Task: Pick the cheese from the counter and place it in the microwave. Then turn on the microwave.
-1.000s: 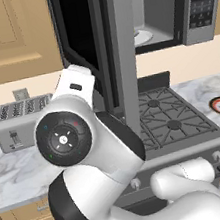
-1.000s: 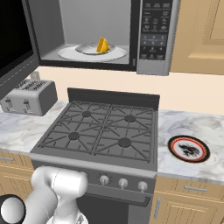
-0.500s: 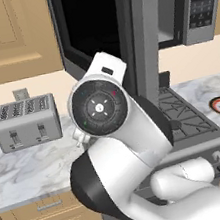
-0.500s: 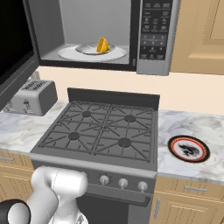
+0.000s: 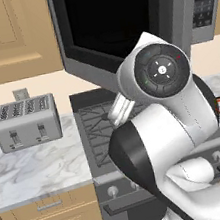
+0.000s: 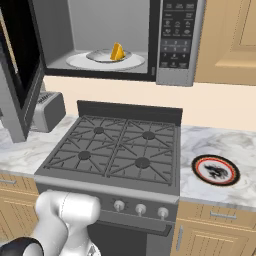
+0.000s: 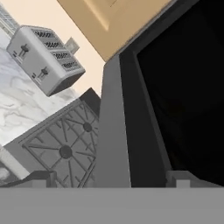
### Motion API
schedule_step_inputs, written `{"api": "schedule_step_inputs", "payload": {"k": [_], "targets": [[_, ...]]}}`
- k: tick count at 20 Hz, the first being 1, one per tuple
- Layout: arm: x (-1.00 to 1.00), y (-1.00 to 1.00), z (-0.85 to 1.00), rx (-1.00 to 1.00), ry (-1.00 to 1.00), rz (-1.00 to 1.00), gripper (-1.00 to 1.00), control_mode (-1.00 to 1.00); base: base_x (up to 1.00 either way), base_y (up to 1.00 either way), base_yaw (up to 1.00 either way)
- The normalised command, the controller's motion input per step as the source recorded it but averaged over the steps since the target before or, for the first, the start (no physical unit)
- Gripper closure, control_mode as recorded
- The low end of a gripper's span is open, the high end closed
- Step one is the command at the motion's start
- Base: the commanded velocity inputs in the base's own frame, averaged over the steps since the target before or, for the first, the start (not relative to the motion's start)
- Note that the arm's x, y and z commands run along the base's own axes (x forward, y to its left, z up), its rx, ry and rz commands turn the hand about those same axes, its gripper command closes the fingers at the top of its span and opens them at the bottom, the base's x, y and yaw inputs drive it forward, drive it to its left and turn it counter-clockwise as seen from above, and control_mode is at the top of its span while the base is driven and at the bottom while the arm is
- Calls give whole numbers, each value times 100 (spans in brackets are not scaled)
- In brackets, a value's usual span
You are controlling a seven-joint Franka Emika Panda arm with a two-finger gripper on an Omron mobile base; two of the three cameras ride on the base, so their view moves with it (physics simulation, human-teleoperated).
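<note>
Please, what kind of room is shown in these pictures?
A home kitchen, most likely: a gas stove set in a marble counter, an open microwave above it, and a toaster beside.

one cheese (image 6: 117, 51), one microwave (image 6: 172, 60), one toaster (image 5: 26, 122), two plates (image 6: 216, 170)

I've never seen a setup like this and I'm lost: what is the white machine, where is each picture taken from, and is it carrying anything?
It is a white robot arm in a computer-drawn kitchen. Two cameras ride behind it, left and right. The third sits on its hand, looking past the pincer, whose tips stand wide apart with nothing between them, at the open microwave door.

The right base view shows the microwave above a black stove. The cheese already sits inside on a white plate. A toaster and a red-rimmed plate stand on the marble counter.
</note>
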Motion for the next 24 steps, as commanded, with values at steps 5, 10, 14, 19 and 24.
{"api": "schedule_step_inputs", "payload": {"k": [5,10,14,19,24], "targets": [[32,-83,0,-6,-1,0,-100,-100,0,0,0],[44,-70,-6,-13,-3,0,-100,-100,0,0,0],[47,-66,-1,-13,-3,0,-100,-100,0,0,0],[56,-59,0,-11,0,0,-100,-100,0,0,0],[58,-50,0,-6,0,0,-100,-100,0,0,0]]}}
